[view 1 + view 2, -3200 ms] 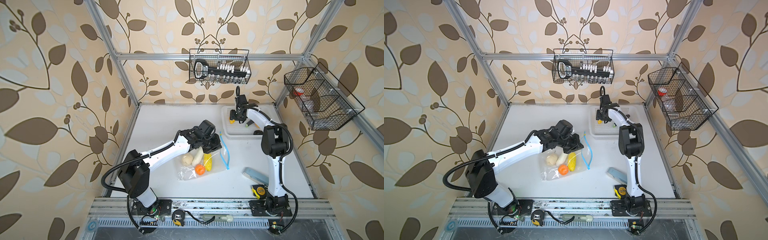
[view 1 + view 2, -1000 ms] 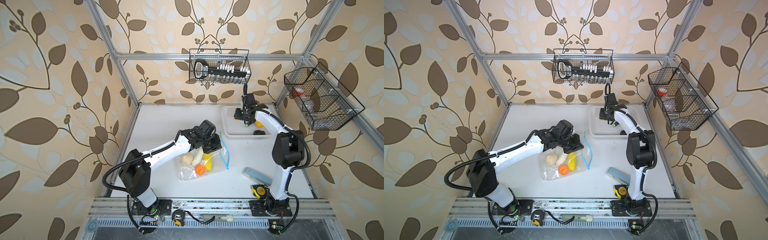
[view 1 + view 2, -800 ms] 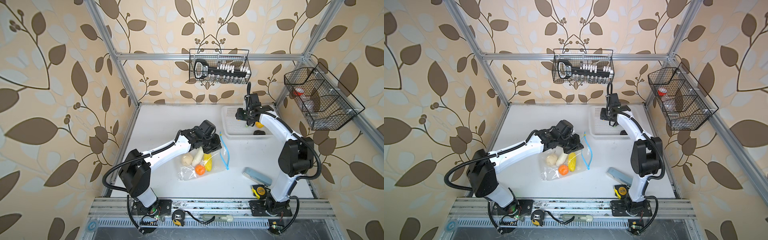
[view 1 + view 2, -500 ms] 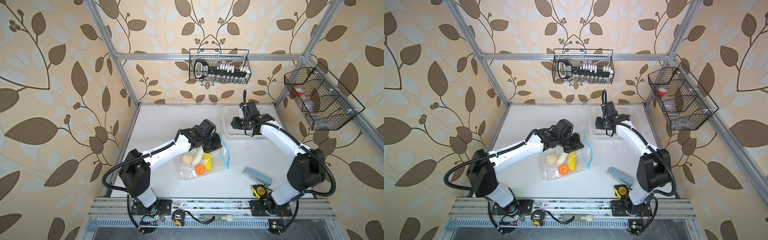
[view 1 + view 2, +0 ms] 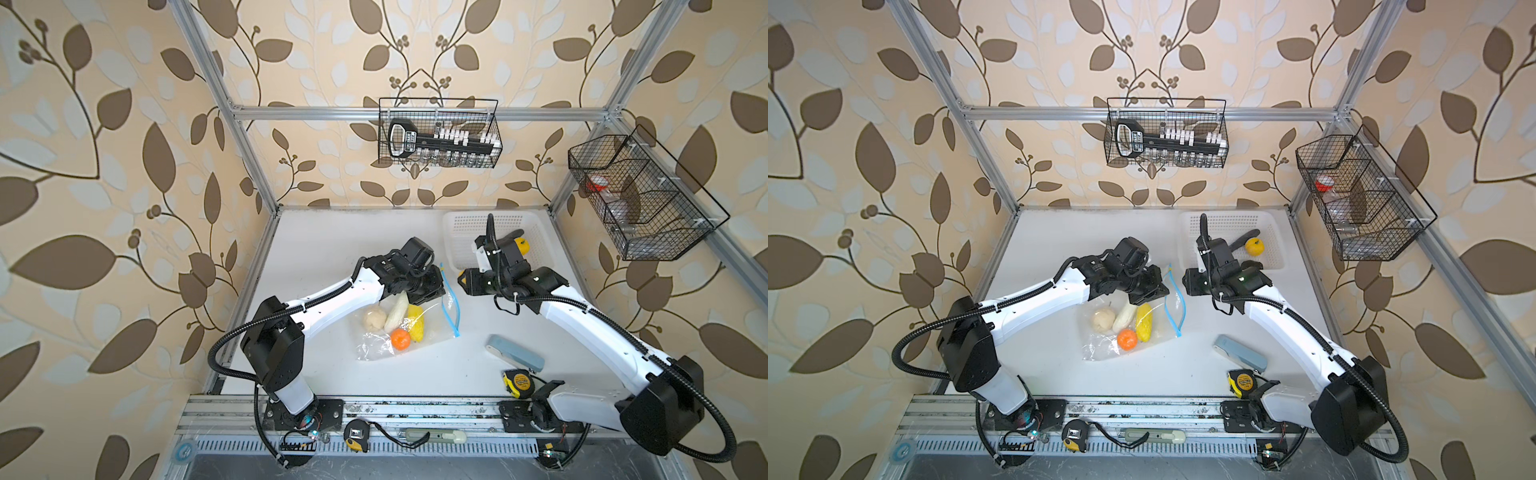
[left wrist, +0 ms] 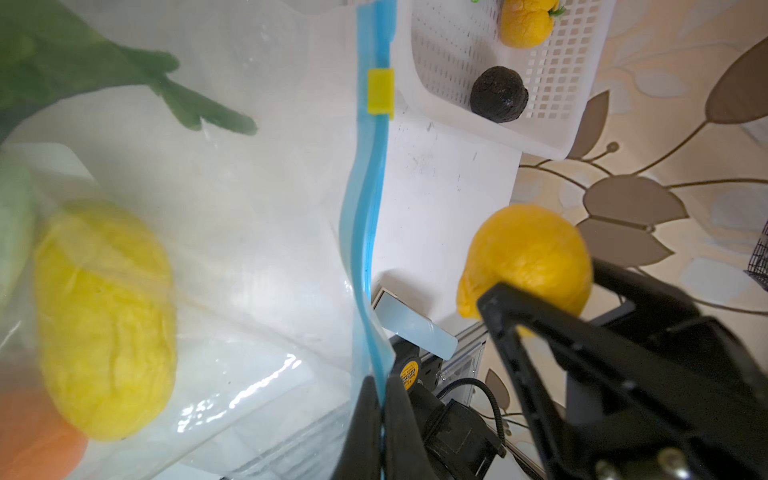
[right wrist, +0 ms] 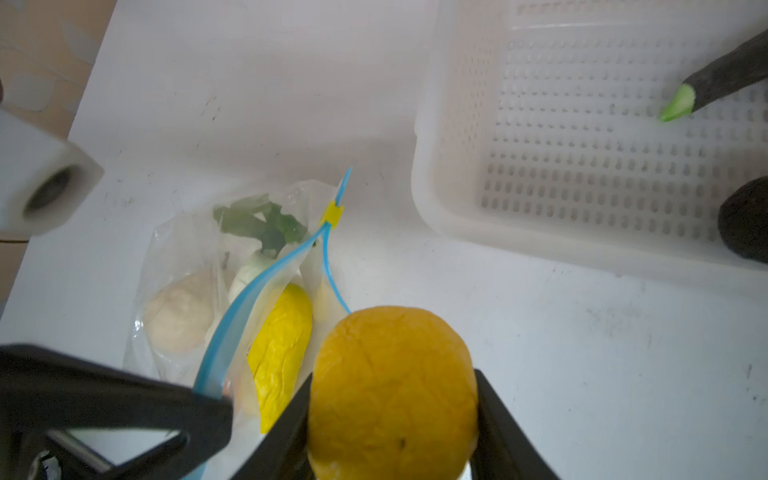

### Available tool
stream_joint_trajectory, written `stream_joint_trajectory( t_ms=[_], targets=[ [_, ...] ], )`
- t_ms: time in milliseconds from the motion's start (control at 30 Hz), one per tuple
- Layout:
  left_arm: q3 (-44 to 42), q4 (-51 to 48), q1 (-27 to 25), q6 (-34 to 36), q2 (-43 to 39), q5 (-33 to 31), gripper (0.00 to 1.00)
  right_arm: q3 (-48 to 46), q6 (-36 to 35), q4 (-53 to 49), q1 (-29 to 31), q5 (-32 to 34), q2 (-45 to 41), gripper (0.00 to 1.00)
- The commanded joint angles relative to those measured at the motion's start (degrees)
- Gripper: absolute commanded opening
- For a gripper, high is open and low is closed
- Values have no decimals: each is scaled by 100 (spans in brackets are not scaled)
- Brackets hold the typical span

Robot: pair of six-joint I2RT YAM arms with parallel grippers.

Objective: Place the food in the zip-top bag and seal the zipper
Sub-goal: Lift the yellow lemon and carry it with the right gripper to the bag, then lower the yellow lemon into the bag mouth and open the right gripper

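The clear zip-top bag [image 5: 432,332] lies mid-table holding beige [image 5: 372,319], pale [image 5: 395,313], yellow [image 5: 415,322] and orange [image 5: 400,338] food, plus leafy green [image 7: 266,222]. My left gripper [image 6: 380,399] is shut on the light-blue zipper [image 6: 365,208] and holds that edge up, so the mouth gapes. The yellow slider [image 6: 380,96] sits near the far end. My right gripper [image 7: 392,395] is shut on an orange-yellow fruit [image 7: 390,374], just right of the bag mouth [image 5: 461,279].
The white basket [image 5: 457,224] at the back right holds a yellow-orange fruit [image 5: 1254,247], a dark cucumber [image 7: 723,75] and a dark round piece [image 6: 498,99]. A blue-grey case [image 5: 515,356] and a tape measure [image 5: 518,382] lie front right. Wire baskets [image 5: 436,137] hang on the walls.
My right arm has swung out of the basket and toward the front of the table, to the bag mouth with the orange-yellow fruit. The left gripper and bag have stayed put.
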Motion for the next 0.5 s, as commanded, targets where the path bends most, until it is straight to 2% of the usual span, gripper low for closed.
stream_joint_trajectory(
  t_ms=[0, 233, 467],
  targets=[
    [236, 32, -69, 126, 2, 31, 0, -341, 178, 16, 135, -182, -242, 49],
    [206, 52, -70, 99, -5, 24, 0, -755, 324, 202, 448, -287, -487, 49],
    [206, 72, -86, 81, -3, 9, 0, -859, 418, 403, 635, -337, -258, 48]
  ],
)
